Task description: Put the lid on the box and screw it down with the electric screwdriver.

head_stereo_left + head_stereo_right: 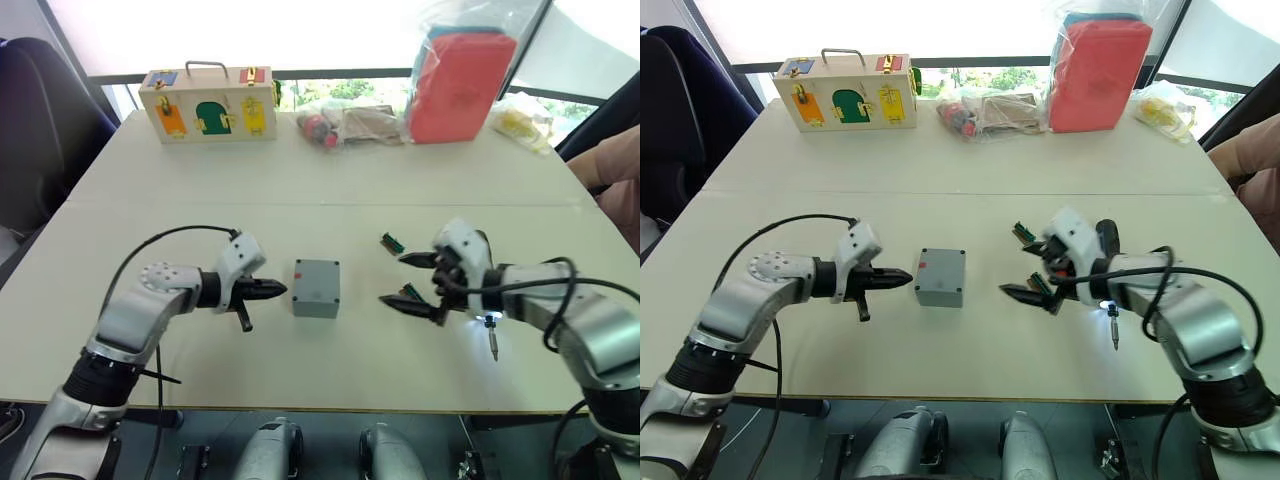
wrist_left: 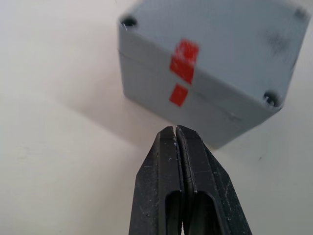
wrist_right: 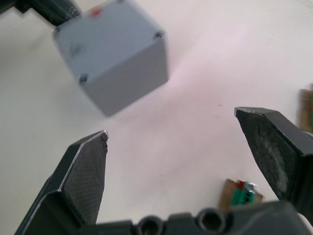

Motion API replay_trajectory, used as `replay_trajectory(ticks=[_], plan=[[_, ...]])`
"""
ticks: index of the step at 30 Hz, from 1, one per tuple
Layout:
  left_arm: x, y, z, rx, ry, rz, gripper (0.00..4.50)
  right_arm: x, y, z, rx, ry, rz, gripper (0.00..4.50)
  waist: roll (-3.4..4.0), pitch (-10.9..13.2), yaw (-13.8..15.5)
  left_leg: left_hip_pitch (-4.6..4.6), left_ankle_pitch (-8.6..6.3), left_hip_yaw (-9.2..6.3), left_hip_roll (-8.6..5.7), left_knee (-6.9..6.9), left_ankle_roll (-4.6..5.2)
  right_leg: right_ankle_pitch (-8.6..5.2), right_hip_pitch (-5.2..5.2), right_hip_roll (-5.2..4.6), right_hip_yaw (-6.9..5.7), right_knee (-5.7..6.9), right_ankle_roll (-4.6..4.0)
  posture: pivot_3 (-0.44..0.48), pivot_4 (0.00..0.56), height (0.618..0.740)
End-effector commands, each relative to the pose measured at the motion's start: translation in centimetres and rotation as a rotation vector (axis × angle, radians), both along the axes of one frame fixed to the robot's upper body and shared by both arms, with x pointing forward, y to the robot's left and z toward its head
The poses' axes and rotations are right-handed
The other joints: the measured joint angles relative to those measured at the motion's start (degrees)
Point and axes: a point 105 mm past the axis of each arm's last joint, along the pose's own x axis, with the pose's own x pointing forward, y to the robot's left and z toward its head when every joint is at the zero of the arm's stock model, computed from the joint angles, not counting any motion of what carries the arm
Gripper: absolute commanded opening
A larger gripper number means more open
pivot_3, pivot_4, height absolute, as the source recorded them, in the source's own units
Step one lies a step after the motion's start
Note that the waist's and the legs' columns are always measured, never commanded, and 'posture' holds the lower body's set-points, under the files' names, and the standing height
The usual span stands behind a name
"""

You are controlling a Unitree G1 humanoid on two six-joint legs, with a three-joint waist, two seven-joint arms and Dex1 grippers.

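Table [image 1: 330, 190]: pale tabletop; the work lies between the two grippers, while the wooden case with coloured doors [image 1: 208, 104] and the red box in a plastic bag [image 1: 462, 82] stand well beyond both of them, at the far edge.
Box [image 1: 316, 287]: small grey enclosure just ahead of the left gripper's tips and well apart from the right gripper, red marks on the wall facing the left gripper.
Lid [image 2: 220, 44]: already seated on the box, seam visible below the top edge, corner screw holes showing; whether screws sit in them I cannot tell.
Left gripper [image 1: 272, 290]: its two black fingers pressed together on nothing, tips pointing at the red-marked wall, just short of touching it.
Right gripper [image 1: 412, 283]: fingers spread wide and empty, aimed toward the box; two small green-and-brown blocks [image 1: 392, 243] lie near its fingertips.
Electric screwdriver [image 1: 489, 335]: lies on the table under the right gripper's wrist, tip light on, thin bit pointing toward the near edge of the table.
Step in hand: judging from this, the lid is placed and screwing is what remains.
Doing it well: brace the box with the left gripper so it cannot slide or spin, bring the bit upright over one corner hole, seat it before pressing, and keep clear of the loose blocks.
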Motion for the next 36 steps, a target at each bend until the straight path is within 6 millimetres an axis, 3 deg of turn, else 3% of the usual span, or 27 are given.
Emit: replay_trajectory(ticks=[1, 3, 6, 9, 18, 24, 25, 27, 29, 36], plan=[[-0.5, -1.0, 3.8, -0.091, -0.079, -0.081, 0.00, 0.2, -1.9, 0.7, 0.050, -0.026, -0.116, 4.44, -0.01, -0.01, 0.01, 0.00, 0.00, -0.01, 0.00, 0.00, 0.00, 0.00, 0.02, -0.01, 0.00, -0.02, 0.00, 0.000, 0.150, 0.740], [-0.8, -1.9, 4.3, -0.096, -0.093, -0.119, 0.00, 0.3, -2.5, -0.5, 0.035, -0.021, -0.167, 4.44, -0.02, -0.02, -0.04, 0.03, 0.00, -0.01, -0.01, 0.00, 0.00, 0.00, 0.05, -0.01, 0.01, -0.02, 0.00, 0.000, 0.150, 0.740], [-1.0, -3.1, 4.7, -0.079, -0.121, -0.171, 0.00, 1.0, -2.7, -1.5, 0.079, -0.060, -0.234, 3.91, -0.01, -0.02, -0.18, 0.03, 0.00, 0.00, -0.01, -0.01, -0.01, 0.00, 0.04, 0.01, 0.01, -0.02, 0.00, 0.000, 0.150, 0.740], [-0.8, -4.1, 4.9, -0.078, -0.138, -0.197, 0.00, 1.1, -2.5, -2.7, 0.072, -0.053, -0.235, 2.87, 0.00, -0.02, -0.15, 0.03, 0.03, 0.03, -0.02, -0.01, -0.04, 0.00, 0.03, 0.09, 0.02, 0.02, 0.00, 0.000, 0.150, 0.740], [-0.9, -4.8, 5.0, -0.036, -0.173, -0.234, 0.00, 0.5, -1.4, -4.2, 0.050, -0.046, -0.196, 2.87, -0.01, -0.02, -0.13, 0.03, 0.02, 0.05, -0.03, 0.00, -0.01, 0.00, 0.04, 0.24, -0.02, 0.02, 0.00, 0.000, 0.150, 0.740], [-1.1, -4.8, 5.2, -0.033, -0.181, -0.242, 0.00, 0.6, -1.7, -4.9, 0.038, -0.048, -0.225, 2.87, -0.01, -0.02, -0.11, 0.04, 0.02, 0.05, -0.03, 0.00, 0.00, 0.00, 0.04, 0.26, -0.01, 0.02, 0.00, 0.000, 0.150, 0.740], [-1.1, -4.8, 5.2, -0.034, -0.181, -0.244, 0.00, 0.7, -1.7, -4.9, 0.042, -0.048, -0.228, 2.36, -0.01, -0.02, -0.13, 0.04, 0.02, 0.05, -0.03, 0.00, 0.00, 0.00, 0.04, 0.26, -0.01, 0.02, 0.01, 0.000, 0.150, 0.740], [-1.2, -4.9, 5.2, -0.037, -0.181, -0.244, 0.00, 0.7, -1.5, -5.0, 0.051, -0.041, -0.224, 1.91, -0.01, -0.02, -0.12, 0.04, 0.02, 0.05, -0.03, 0.00, 0.00, 0.00, 0.04, 0.27, -0.01, 0.03, 0.01, 0.000, 0.150, 0.740], [-1.1, -4.9, 5.2, -0.040, -0.180, -0.243, 0.00, 0.7, -1.5, -5.1, 0.052, -0.039, -0.222, 1.03, -0.01, -0.02, -0.12, 0.04, 0.02, 0.04, -0.03, 0.00, -0.01, 0.00, 0.04, 0.27, -0.01, 0.03, 0.00, 0.000, 0.150, 0.740], [-1.1, -4.8, 5.0, -0.041, -0.177, -0.239, 0.00, 0.9, -1.5, -5.2, 0.050, -0.040, -0.229, 1.03, -0.01, -0.02, -0.12, 0.04, 0.02, 0.04, -0.03, 0.00, -0.01, 0.00, 0.04, 0.28, 0.00, 0.03, 0.01, 0.000, 0.150, 0.740]])
